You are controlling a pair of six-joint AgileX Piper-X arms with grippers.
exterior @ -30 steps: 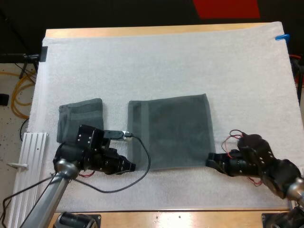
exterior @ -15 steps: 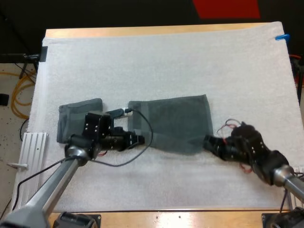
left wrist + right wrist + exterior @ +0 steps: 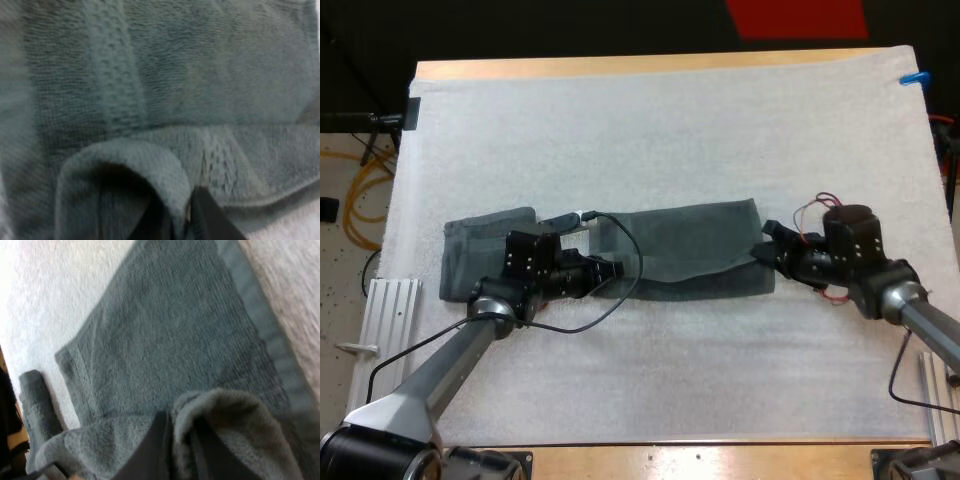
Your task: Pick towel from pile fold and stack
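Observation:
A dark grey-green towel (image 3: 690, 240) lies across the middle of the white mat, its near edge lifted and carried over toward its far edge. My left gripper (image 3: 610, 271) is shut on the towel's near-left corner, and in the left wrist view the fingers (image 3: 205, 220) pinch a rolled lip of the towel (image 3: 200, 75). My right gripper (image 3: 763, 248) is shut on the near-right corner. Up close in the right wrist view, the cloth (image 3: 170, 340) bunches over that gripper (image 3: 180, 445). A folded towel (image 3: 470, 255) lies flat just left of the left gripper.
The white mat (image 3: 650, 130) covers nearly the whole table, with bare mat on the far side and the near side of the towel. A ribbed metal rail (image 3: 385, 330) lies off the mat's left near corner.
Both grippers have moved away from the near side toward the far side, dragging the towel's near edge with them. The towel went from flat and square to a narrower half-folded band.

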